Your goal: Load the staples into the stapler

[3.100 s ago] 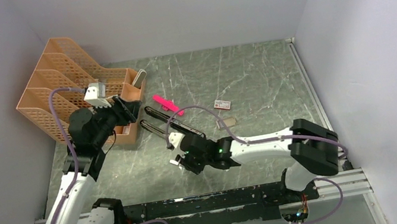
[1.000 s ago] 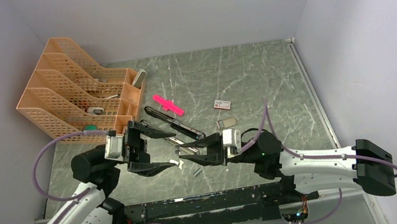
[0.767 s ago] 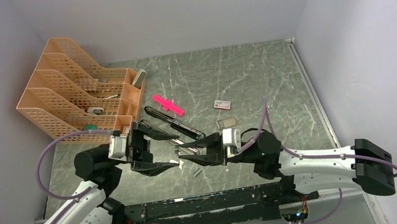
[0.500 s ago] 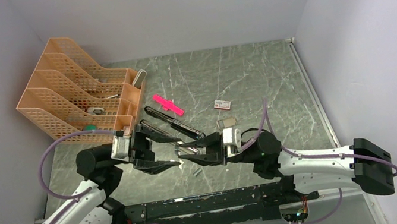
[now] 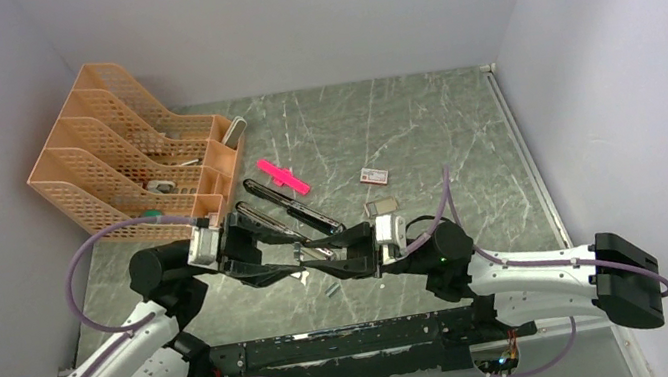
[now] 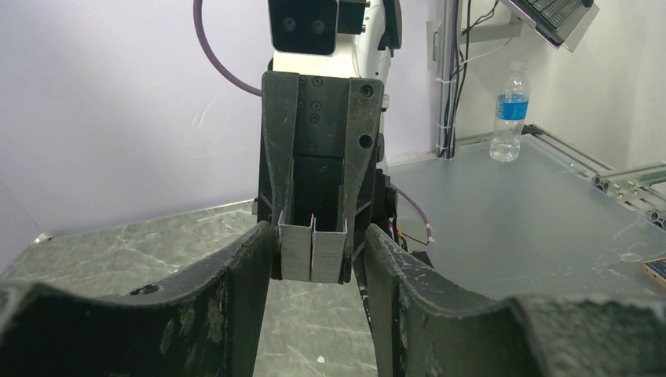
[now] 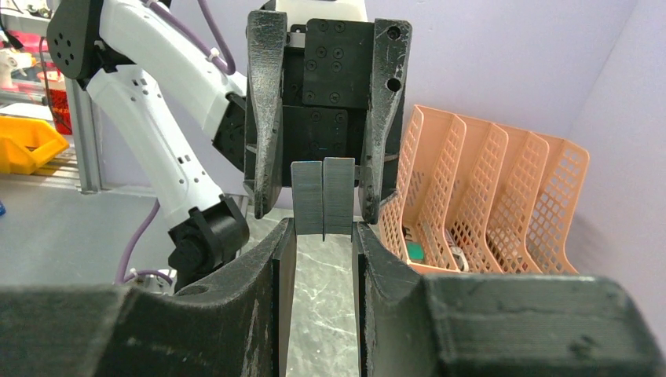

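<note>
Silvery staples point(image 7: 323, 196), two short strips side by side, hang in the air at the lower middle of the overhead view, clear of the green marbled surface point(image 5: 423, 134). The right end effector point(image 7: 322, 239) pinches them across their width, so the strips stick out past its fingertips. That leaves one end free for the other arm. The left end effector point(image 6: 316, 263) faces it head-on, its fingers spread to either side of the same strips. They stand just beside the metal, with a thin gap showing on at least one side. This looks like a hand-over, probably meant to give a grip better suited to sliding the strips in. The stapler point(image 5: 309, 215) lies just above the two end effectors in the overhead view, opened out, black and long, with nothing touching it. A small white box point(image 5: 373, 175) with red print sits to its right and a pink piece point(image 5: 284, 177) just above it. The orange file rack point(image 5: 100, 144) fills the upper left, well apart from the work.
</note>
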Robot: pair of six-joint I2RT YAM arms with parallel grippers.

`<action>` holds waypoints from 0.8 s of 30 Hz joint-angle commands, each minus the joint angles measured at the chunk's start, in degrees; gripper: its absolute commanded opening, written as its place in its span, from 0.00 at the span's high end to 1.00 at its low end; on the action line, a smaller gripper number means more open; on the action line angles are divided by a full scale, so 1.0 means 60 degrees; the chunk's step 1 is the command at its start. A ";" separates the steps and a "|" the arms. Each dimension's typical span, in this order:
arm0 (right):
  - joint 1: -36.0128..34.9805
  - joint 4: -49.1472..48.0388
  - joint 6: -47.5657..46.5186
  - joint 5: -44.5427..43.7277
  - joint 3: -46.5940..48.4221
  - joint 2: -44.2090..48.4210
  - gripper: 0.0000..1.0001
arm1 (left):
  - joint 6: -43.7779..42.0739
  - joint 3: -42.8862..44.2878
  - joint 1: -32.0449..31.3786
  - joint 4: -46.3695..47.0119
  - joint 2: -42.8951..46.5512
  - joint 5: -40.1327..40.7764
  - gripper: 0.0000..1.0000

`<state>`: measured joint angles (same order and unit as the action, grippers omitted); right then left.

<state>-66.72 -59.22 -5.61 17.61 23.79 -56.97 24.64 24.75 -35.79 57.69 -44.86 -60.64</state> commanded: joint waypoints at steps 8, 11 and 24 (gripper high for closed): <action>0.0013 -0.0172 -0.0076 -0.0012 0.0195 0.0149 1.00 | 0.0254 0.0276 -0.0085 0.0776 -0.0023 -0.0205 0.52; 0.0013 -0.0163 -0.0076 0.0003 0.0209 0.0147 1.00 | 0.0272 0.0285 -0.0085 0.0777 -0.0059 -0.0234 0.57; 0.0008 -0.0111 -0.0169 -0.0015 0.0184 0.0238 0.82 | 0.0421 0.0466 -0.0084 0.0866 -0.0355 -0.0543 0.91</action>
<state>-66.74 -58.85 -5.61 17.93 23.79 -56.64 26.76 25.41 -35.79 60.66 -46.39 -61.34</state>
